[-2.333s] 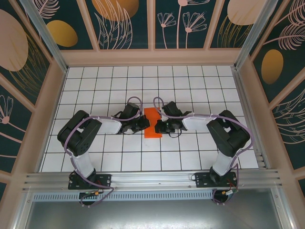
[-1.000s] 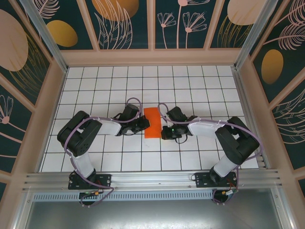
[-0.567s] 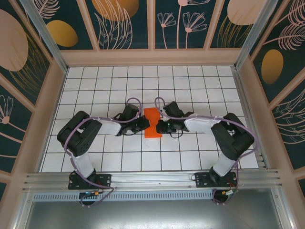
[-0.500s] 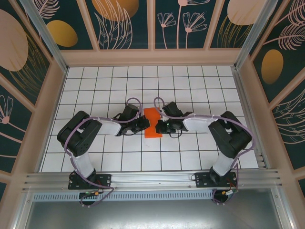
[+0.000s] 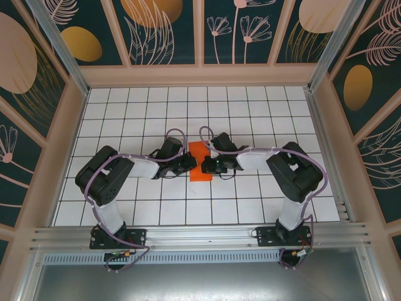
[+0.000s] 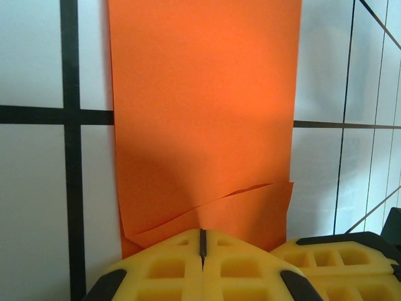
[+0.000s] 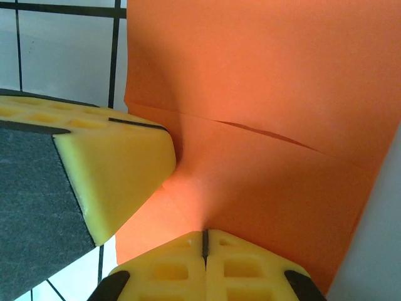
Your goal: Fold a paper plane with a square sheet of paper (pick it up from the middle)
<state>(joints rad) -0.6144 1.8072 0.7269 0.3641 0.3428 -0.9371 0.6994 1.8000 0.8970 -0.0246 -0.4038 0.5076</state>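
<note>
Lying flat at worktop (image 5: 125,113) centre: square sheet of paper (image 5: 197,150), folded into narrow strip. Left gripper (image 5: 189,164) at its 9 o'clock edge, right gripper (image 5: 205,165) at 3 o'clock. Both pressed together, tips on paper.

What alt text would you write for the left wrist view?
A thin orange-red sheet of paper, folded into a tall strip, lies on the white gridded table. The left gripper, its yellow jaws shut, sits at its near edge.
</note>
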